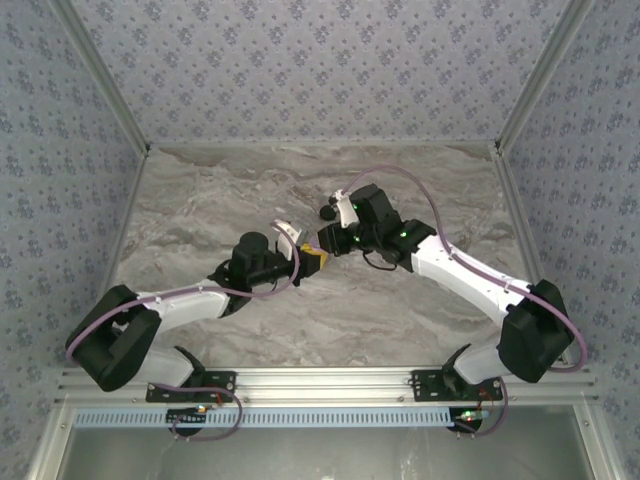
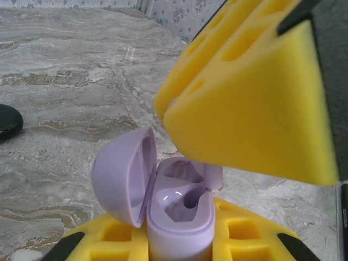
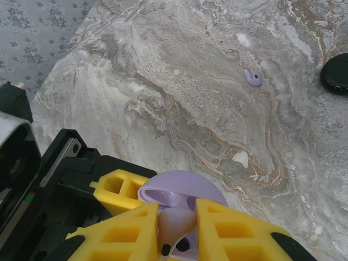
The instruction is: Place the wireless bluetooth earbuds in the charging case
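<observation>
Your left gripper (image 2: pixel 179 242) has its yellow foam fingers (image 2: pixel 117 231) drawn narrow on the base of the small round pale lavender plastic charging case (image 2: pixel 179 217). It holds the case upright over the middle of the table, with the domed lid (image 2: pixel 122 179) swung open to the left. Your right gripper (image 3: pixel 176 236) hangs just above the case mouth. Its own yellow foam fingers (image 3: pixel 234 228) are pinched close on a tiny pale lavender earbud (image 3: pixel 174 225), or what I take to be one; most of it is hidden between the pads.

Expect both pieces to be very light, hard and glossy, so they are likely to slip or twist in soft foam. Keep your hold on the sides of the case base, never on the lid, since the hinge looks like the weak point. Grip the earbud across its flatter sides, leaving its lower end free to seat.

The case is a smooth shiny puck with two moulded sockets (image 2: pixel 185 198). The nearer one looks empty; the farther one is partly hidden behind the right finger.

On the grey marble-patterned table (image 3: pixel 163 81), beyond the grippers and well apart from the case, lies a small lavender oval, probably the second earbud (image 3: pixel 253 77). A black round disc (image 3: pixel 334 73) sits near it.
</observation>
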Controlling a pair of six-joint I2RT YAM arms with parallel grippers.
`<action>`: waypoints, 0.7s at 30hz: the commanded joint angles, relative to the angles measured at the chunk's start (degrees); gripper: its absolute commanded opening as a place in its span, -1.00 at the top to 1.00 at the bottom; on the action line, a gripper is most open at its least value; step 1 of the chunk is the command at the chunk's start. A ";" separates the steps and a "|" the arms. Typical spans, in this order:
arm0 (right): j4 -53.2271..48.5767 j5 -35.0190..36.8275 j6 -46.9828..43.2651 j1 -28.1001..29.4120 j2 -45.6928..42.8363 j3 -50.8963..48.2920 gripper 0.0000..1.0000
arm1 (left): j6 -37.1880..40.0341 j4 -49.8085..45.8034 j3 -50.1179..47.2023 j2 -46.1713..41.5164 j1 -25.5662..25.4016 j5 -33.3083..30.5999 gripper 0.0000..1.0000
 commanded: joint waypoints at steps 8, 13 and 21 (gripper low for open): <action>-2.03 3.09 -1.19 0.58 0.36 -0.67 0.54 | 0.08 0.65 2.35 -2.54 -0.20 -0.09 0.72; -0.31 0.91 -0.17 0.55 -0.85 -0.47 0.55 | 0.72 -0.14 2.53 -2.30 -0.29 -0.42 0.72; 3.33 3.18 0.19 0.64 -3.92 -1.89 0.55 | -0.02 0.30 2.59 -2.12 -0.26 0.16 0.72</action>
